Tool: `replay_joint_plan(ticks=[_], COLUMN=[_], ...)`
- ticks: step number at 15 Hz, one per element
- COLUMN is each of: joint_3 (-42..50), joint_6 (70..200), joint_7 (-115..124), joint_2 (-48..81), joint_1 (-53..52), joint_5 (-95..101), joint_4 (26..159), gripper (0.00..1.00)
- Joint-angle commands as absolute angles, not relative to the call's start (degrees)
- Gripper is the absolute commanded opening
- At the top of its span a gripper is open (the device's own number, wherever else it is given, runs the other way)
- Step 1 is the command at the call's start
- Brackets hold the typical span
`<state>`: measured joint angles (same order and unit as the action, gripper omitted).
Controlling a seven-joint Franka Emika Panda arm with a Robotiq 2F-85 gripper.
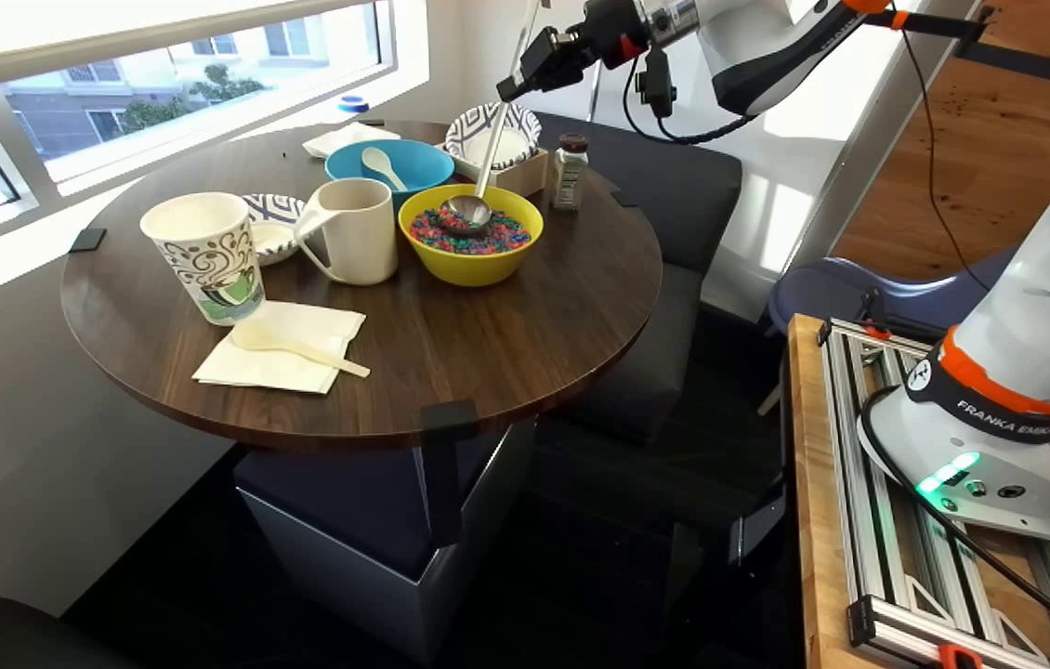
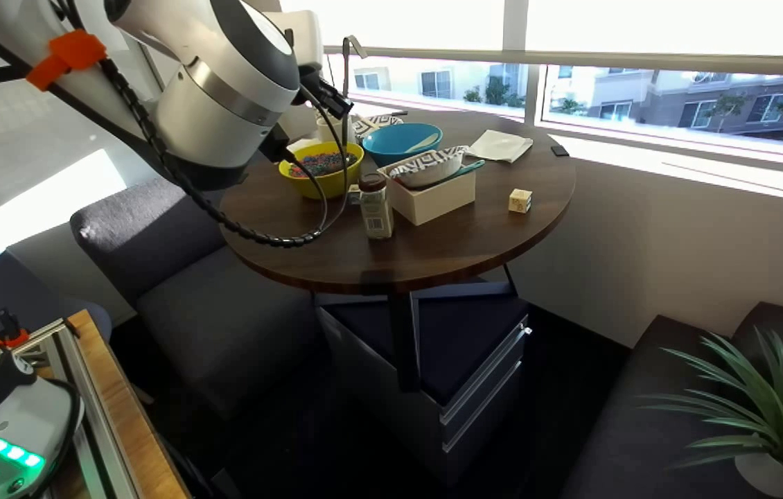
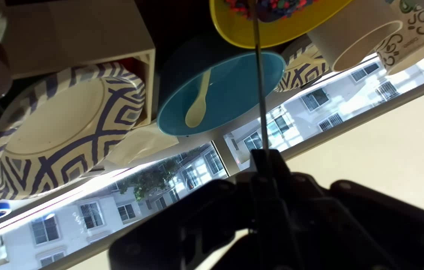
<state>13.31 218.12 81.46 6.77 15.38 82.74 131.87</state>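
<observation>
While the tool (image 3: 267,161) is closed around the handle of a metal ladle (image 1: 466,215), that ladle slants down from it, its head among colourful bits (image 1: 514,238) in a yellow bowl (image 1: 471,268). Below the tool too, on the tabletop (image 1: 460,348), stand a blue bowl (image 3: 232,95) holding a pale spoon (image 3: 199,103), a patterned bowl (image 3: 62,127) tilted in a box (image 2: 435,199), a dark-capped jar (image 2: 375,208) and a mug (image 1: 363,232), with a paper cup (image 1: 209,255) past it, farther from the tool.
</observation>
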Motion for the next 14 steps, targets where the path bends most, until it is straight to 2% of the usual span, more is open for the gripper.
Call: replay_joint_plan(ticks=[1,14], joint_3=[13.29,13.84], joint_6=[222.45,230.94], joint_7=[87.97,111.13], joint_2=[8.78,15.17], joint_1=[15.92,16.61], joint_5=[86.09,98.45], joint_4=[128.96,116.8], gripper=[0.01,0.01])
